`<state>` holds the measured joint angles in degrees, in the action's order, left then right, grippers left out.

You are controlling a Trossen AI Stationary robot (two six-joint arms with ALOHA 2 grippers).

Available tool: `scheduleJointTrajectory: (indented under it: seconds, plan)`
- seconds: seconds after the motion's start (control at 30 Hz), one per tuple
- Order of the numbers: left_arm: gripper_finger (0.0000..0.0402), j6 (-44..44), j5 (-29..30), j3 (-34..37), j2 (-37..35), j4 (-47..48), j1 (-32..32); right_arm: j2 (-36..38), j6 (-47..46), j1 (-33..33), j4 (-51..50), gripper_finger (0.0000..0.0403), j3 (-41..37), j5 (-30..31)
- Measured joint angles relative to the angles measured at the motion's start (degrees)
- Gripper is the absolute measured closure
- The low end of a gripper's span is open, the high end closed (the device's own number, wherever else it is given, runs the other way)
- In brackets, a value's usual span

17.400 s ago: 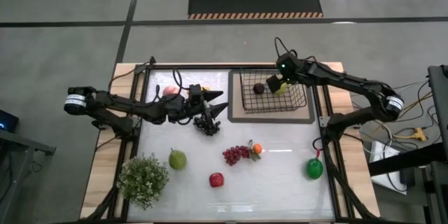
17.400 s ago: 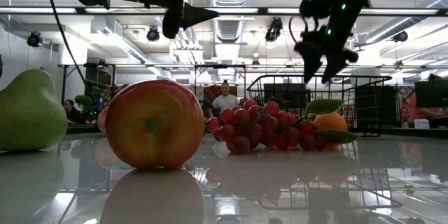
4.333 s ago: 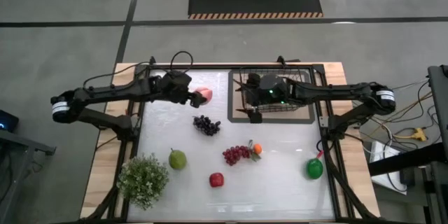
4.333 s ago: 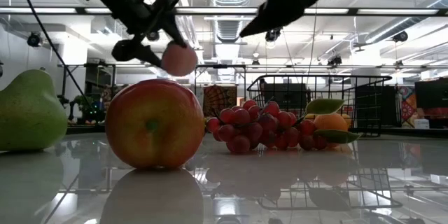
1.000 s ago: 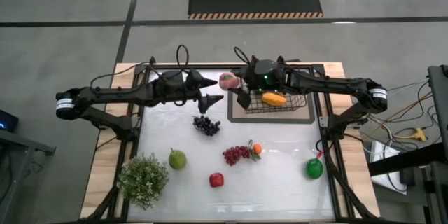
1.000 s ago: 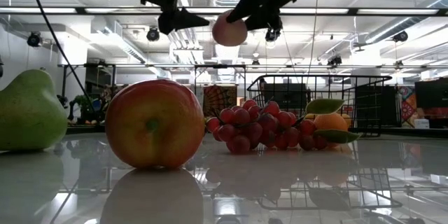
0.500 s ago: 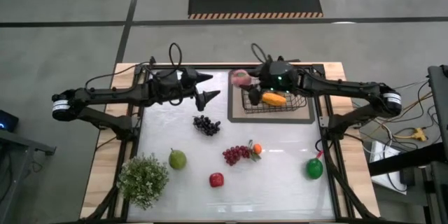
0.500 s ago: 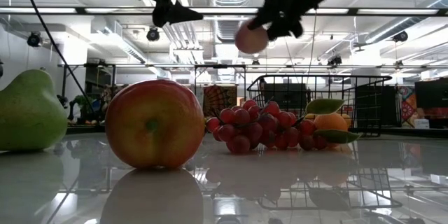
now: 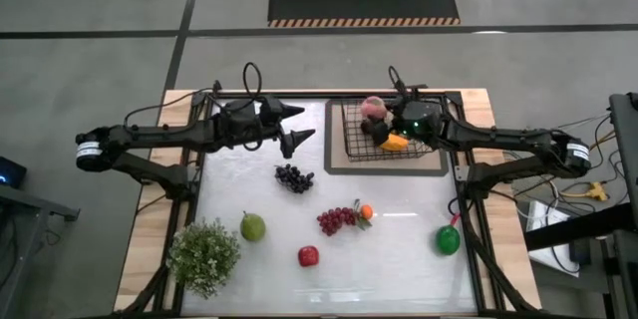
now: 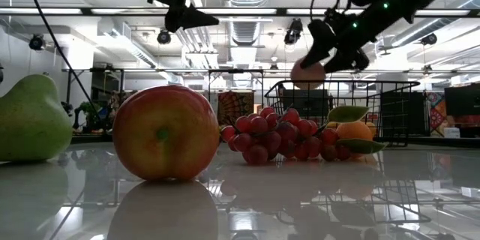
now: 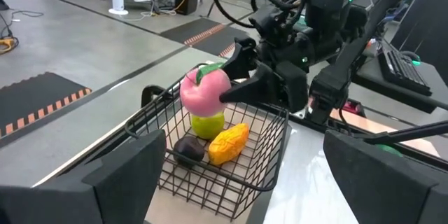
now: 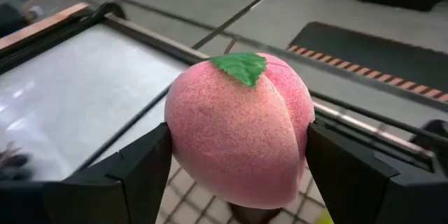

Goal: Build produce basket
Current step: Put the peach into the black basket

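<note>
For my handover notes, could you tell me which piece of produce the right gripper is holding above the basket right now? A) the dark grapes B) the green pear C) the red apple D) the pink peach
D: the right gripper is clamped on the pink peach, with a finger on each side, above the basket; the left wrist view shows the same peach over the mesh.

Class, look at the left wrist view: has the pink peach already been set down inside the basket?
No. The right gripper holds the peach above the basket, clear of the fruit inside.
</note>
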<state>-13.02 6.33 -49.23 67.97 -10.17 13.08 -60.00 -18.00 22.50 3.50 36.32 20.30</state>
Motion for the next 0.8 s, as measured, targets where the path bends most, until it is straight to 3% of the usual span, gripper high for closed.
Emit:
scheduleJointTrajectory:
  seconds: [0.23, 0.37, 0.8]
  plan:
    - [0.0033, 0.0, 0.0, 0.1, 2.1, -0.7, 0.0, 0.6, -1.8, -0.1, 9.2, 0.0115, -5.1, 2.9]
    - [0.0033, 0.1, 0.0, 0.1, 2.9, -2.2, 0.0, -0.9, -4.7, -0.1, 9.2, 0.0115, -7.0, 8.4]
    - [0.0033, 0.3, 0.0, 0.1, 3.2, -2.9, 0.0, -8.6, -9.0, -0.1, 9.6, 0.0115, -7.9, 14.3]
